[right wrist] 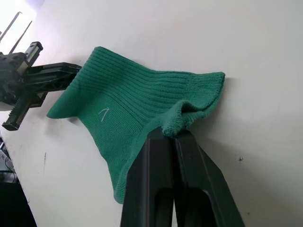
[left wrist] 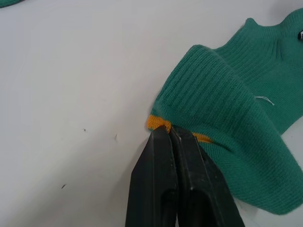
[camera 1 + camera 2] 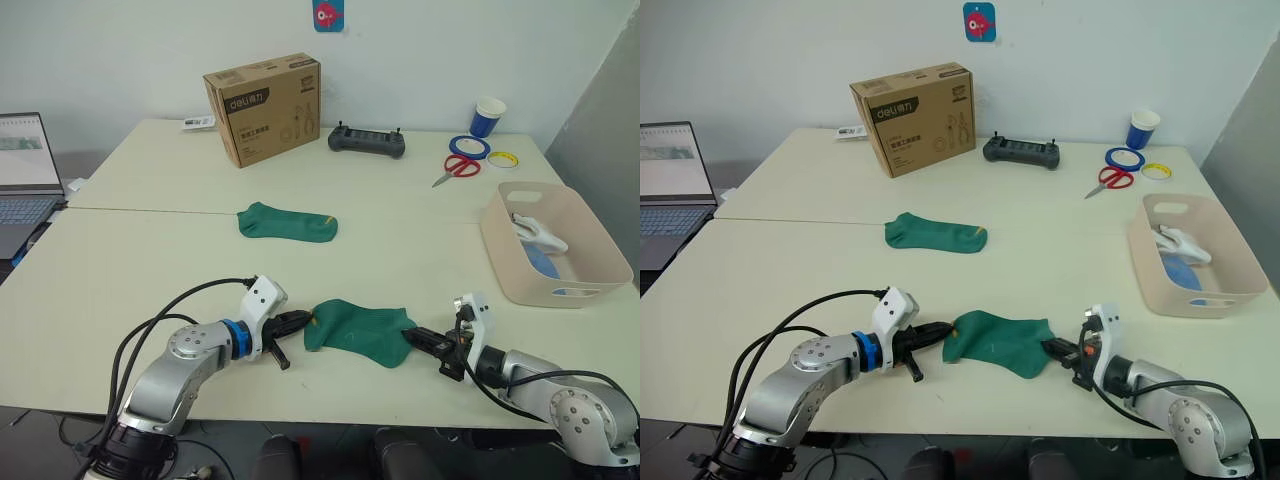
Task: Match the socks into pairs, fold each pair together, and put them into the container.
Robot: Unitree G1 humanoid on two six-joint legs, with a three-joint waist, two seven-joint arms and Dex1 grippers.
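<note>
Left eye view: my left gripper [image 3: 303, 322] is clamped on the yellow-edged end of a dark green sock [image 3: 358, 331] — my right gripper [image 3: 415, 337] is pinched on its opposite end. The sock spans between them at the near table [image 3: 130, 270] edge. A second green sock [image 3: 287, 222] lies flat farther back, well apart. The container [image 3: 553, 245] sits to my right — white and blue socks inside.

— Where are we?
— We take it for an office or lab: pale tables [image 3: 150, 250] against a bare white wall, an open laptop [image 3: 25, 175], a stationery carton [image 3: 264, 107], scissors [image 3: 458, 168], tape rolls [image 3: 468, 147].
</note>
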